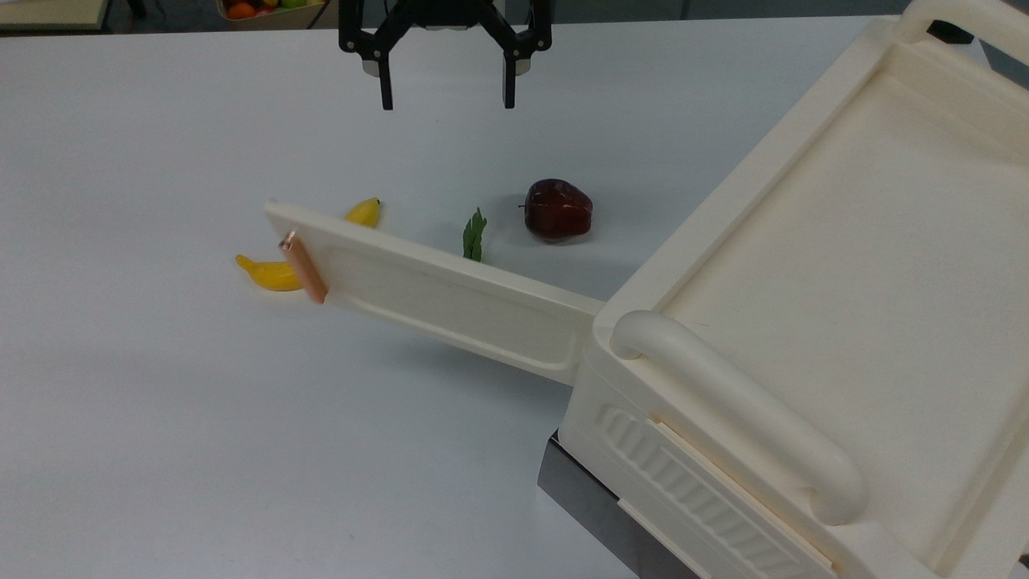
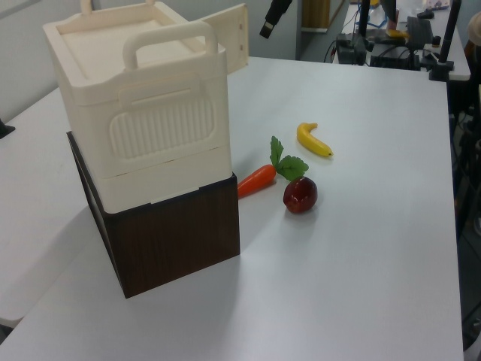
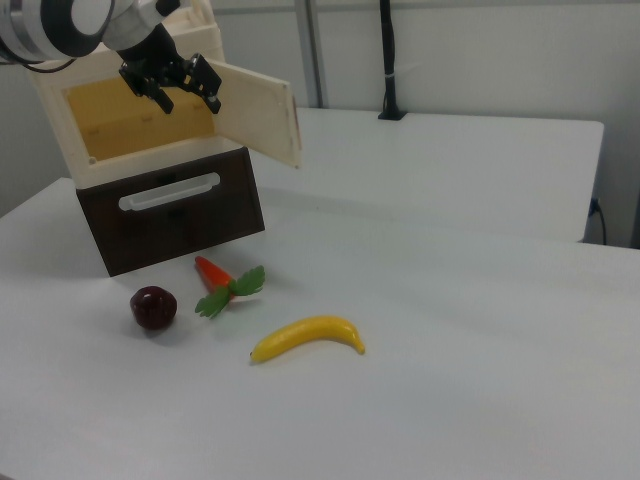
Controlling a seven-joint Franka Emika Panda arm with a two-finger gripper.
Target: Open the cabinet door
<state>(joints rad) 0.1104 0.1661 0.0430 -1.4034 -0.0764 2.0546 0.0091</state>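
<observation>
The cabinet door [image 1: 450,301] stands swung wide open from the cream cabinet [image 1: 844,265], reaching toward the top view's left. Its copper bar handle [image 1: 303,267] sits at the free end. My gripper [image 1: 447,95] hangs open above the table at the back, well clear of the door and holding nothing. In the right view the gripper [image 3: 188,94] is in front of the cabinet's yellowish open interior [image 3: 120,118], beside the open door [image 3: 258,115]. In the left view the door [image 2: 229,41] sticks out behind the cabinet.
A dark red apple [image 1: 558,209] lies on the white table. The banana [image 1: 265,275] and carrot leaves [image 1: 474,235] are partly hidden behind the door. The cabinet rests on a dark brown drawer box [image 3: 170,205]. In the right view the carrot [image 3: 215,275] and banana [image 3: 308,338] lie in front.
</observation>
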